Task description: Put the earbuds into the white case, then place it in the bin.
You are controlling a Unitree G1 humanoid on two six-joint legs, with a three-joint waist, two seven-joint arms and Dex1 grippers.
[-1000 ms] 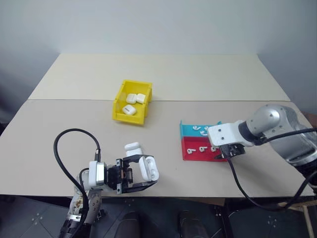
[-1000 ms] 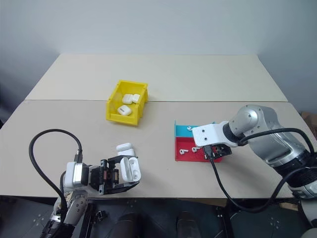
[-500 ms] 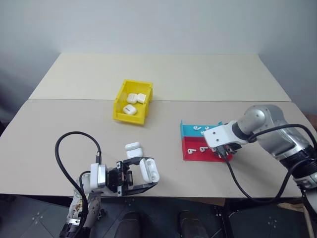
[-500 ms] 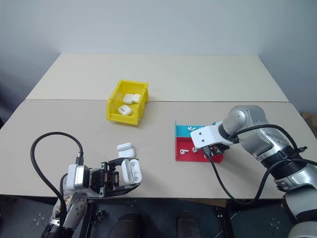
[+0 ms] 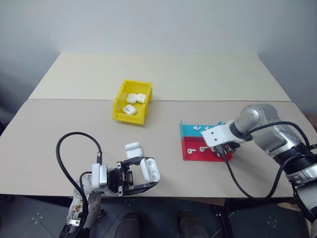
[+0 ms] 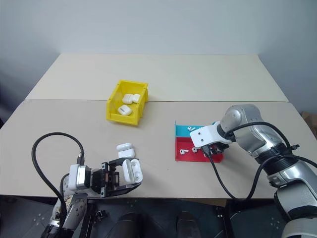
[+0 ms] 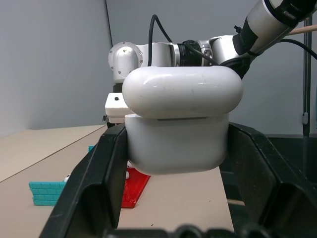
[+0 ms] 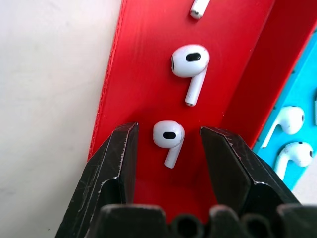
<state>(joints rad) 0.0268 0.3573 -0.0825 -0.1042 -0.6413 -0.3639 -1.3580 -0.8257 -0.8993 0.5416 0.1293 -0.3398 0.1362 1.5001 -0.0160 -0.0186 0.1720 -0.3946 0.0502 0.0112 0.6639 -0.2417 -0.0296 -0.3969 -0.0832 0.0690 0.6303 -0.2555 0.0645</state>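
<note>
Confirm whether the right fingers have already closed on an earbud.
No: the right gripper fingers stand open either side of an earbud lying on the red tray, with gaps both sides.

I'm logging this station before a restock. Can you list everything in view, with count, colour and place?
Table: one, beige.
Bin: one, yellow, mid-table, left of centre.
Cases in bin: three, white.
Spare case: one, white, on the table near the front edge.
Held case: one, white, in the left gripper.
Tray: one, red and blue, right side.
Earbuds: white, several, count unclear, in the tray's red and blue parts.
Left gripper: shut on the held case.
Right gripper: jaws open astride one earbud in the red part.
</note>
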